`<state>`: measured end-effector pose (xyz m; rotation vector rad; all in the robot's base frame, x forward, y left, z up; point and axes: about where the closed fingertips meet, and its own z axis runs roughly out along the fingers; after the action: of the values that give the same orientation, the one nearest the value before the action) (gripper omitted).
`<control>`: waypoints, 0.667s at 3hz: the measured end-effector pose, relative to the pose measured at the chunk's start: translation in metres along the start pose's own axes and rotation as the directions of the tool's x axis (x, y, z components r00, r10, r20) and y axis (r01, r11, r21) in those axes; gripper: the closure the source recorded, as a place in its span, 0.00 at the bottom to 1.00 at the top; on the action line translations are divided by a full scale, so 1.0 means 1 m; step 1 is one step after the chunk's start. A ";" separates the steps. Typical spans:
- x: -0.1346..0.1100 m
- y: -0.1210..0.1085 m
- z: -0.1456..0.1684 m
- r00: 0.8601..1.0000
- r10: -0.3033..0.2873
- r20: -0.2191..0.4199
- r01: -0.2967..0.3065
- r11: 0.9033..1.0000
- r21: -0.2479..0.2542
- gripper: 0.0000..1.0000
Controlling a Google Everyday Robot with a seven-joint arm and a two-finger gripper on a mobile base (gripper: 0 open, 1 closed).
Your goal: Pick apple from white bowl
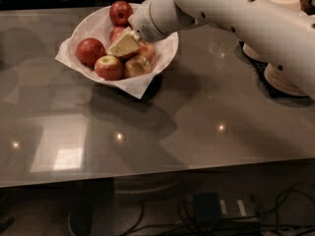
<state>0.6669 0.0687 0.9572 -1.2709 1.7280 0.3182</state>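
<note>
Six apples (146, 50) or so, heaped in the white bowl (166, 45) on the far left part of the glossy table (197, 132). Bowl lined with white paper (135, 88), pointed corners poking past the rim at front and left. One red apple (120, 13) high at the back rim, a dark red one (90, 51) at the left, a red-and-yellow one (109, 67) in front, a brownish-yellow one (137, 66) just beside it. Gripper (124, 44) down inside the bowl, beige tip among the middle apples; touching or just above, cannot tell. Partly open; cannot tell whether any apple is held. White arm (236, 14) reaching in from the upper right. Stacked beige plates (281, 77) at the right edge, partly behind the arm, well apart from the bowl. Cables (211, 208) on the floor below.
</note>
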 end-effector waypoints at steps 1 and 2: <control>0.004 -0.001 0.008 1.000 0.014 -0.004 -0.014 1.000 -0.004 0.35; 0.009 -0.003 0.016 1.000 0.028 -0.009 -0.028 1.000 -0.008 0.36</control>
<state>0.6774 0.0733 0.9426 -1.2571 1.7553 0.3367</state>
